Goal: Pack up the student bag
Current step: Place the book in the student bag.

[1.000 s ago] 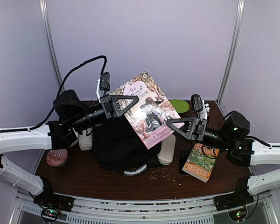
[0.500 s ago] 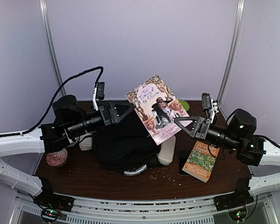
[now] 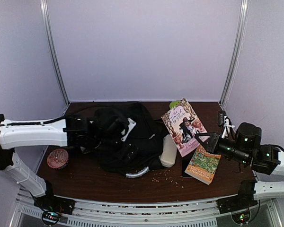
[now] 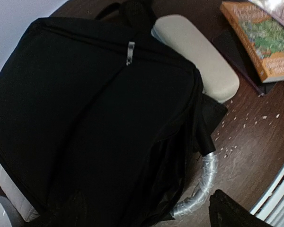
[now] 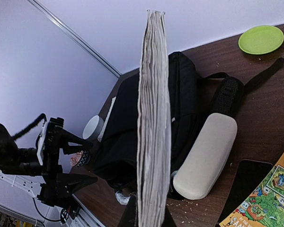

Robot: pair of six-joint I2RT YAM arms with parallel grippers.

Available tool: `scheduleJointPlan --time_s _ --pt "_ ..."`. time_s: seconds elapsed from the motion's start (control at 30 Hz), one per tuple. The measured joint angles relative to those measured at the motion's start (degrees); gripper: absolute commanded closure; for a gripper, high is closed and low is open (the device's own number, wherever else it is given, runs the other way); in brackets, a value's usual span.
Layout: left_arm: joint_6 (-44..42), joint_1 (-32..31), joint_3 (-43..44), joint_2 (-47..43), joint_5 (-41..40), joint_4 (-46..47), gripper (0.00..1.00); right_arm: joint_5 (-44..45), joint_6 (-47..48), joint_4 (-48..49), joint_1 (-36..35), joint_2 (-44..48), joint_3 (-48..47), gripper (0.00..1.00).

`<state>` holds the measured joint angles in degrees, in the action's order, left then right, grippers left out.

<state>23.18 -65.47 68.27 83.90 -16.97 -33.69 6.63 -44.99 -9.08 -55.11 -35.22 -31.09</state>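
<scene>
The student bag (image 3: 132,142), a large black backpack, lies in the middle of the table with its grey handle (image 3: 136,172) toward the near edge. It fills the left wrist view (image 4: 94,118), zipper pull (image 4: 130,52) on top. My left gripper (image 3: 124,130) hovers over the bag, open and empty (image 4: 149,217). My right gripper (image 3: 206,140) is shut on the lower edge of a pink-covered book (image 3: 183,125), held upright just right of the bag. That book appears edge-on (image 5: 154,123) in the right wrist view, pinched between the fingers (image 5: 132,215).
A beige case (image 3: 169,150) leans against the bag's right side. Right of it lie a black phone (image 3: 185,163) and an orange-green book (image 3: 203,164). A green plate (image 3: 174,104) sits at the back, a pink patterned object (image 3: 57,158) at the left and a white cup (image 5: 92,127) beside the bag.
My left gripper let go of the pink book and dropped back over the bag. My right gripper closed on the book and carried it down and to the right.
</scene>
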Motion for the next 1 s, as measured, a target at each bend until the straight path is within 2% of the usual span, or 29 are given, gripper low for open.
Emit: scheduleJointPlan --time_s 0.13,0.23,0.43,0.57,0.63,0.67,0.77,0.87,1.0 --pt "-4.5 -3.2 5.8 10.7 -4.6 -7.5 0.07 0.1 -0.4 -2.0 0.1 0.1 0.6 1.00" --pt "-6.5 -3.8 7.8 15.3 -7.6 -10.4 0.06 0.1 -0.4 -2.1 0.2 0.4 0.6 1.00" --pt "-8.0 -3.6 9.3 19.8 -12.0 -12.8 0.06 -0.2 -0.4 -2.9 0.2 0.6 0.6 1.00" --pt "-8.3 -3.2 9.5 22.4 -14.3 -13.2 0.11 -0.2 -0.4 -3.2 0.2 1.5 0.6 1.00" --pt "-8.4 -2.6 9.7 23.7 -14.9 -13.4 0.21 -0.3 -0.4 -3.2 0.2 1.8 0.6 1.00" --pt "-8.4 -2.2 9.9 24.2 -15.1 -13.4 0.29 -0.3 -0.4 -3.2 0.2 1.9 0.6 1.00" --pt "-8.0 -0.9 10.3 25.1 -15.2 -13.4 0.69 -0.4 -0.4 -3.3 0.2 2.1 0.6 1.00" --pt "-8.0 -0.3 11.2 25.2 -15.7 -13.8 0.98 -0.4 -0.4 -3.7 0.2 2.5 0.6 1.00" --pt "-7.6 0.3 12.7 23.7 -16.5 -14.7 1.00 -0.4 -0.3 -4.7 0.2 3.3 0.6 1.00"
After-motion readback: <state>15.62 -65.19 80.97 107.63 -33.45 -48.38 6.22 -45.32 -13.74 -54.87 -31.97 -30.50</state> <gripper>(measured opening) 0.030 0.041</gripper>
